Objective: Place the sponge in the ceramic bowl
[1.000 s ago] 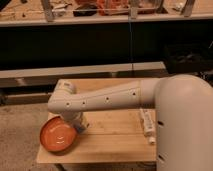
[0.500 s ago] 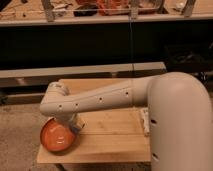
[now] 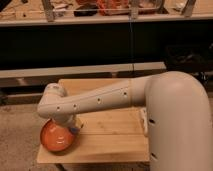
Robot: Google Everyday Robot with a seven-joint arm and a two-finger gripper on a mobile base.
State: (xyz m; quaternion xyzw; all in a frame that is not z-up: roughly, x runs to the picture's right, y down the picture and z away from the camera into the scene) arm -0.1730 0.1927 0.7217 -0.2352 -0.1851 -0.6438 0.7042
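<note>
In the camera view, the robot's thick white arm [image 3: 105, 97] reaches from the lower right across a small wooden table [image 3: 110, 142] to its left end, where the arm bends downward at a rounded joint. Below that joint the gripper [image 3: 69, 125] hangs over the right part of the ceramic bowl [image 3: 54, 140], close to its rim. It is largely covered by the arm, but it is slightly open and opening; I cannot tell whether it has hold of anything. The bowl is orange-red and glossy and sits at the front left corner of the table, its left edge near the table's edge. A small blue-grey patch shows at the bowl's right rim, just under the gripper; this appears to be the sponge [image 3: 75, 130], though only a corner of it is visible and I cannot tell whether it rests in the bowl or is held above it. Behind the table runs a long dark bench [image 3: 100, 40], with a cluttered light counter top [image 3: 30, 20] above it
</note>
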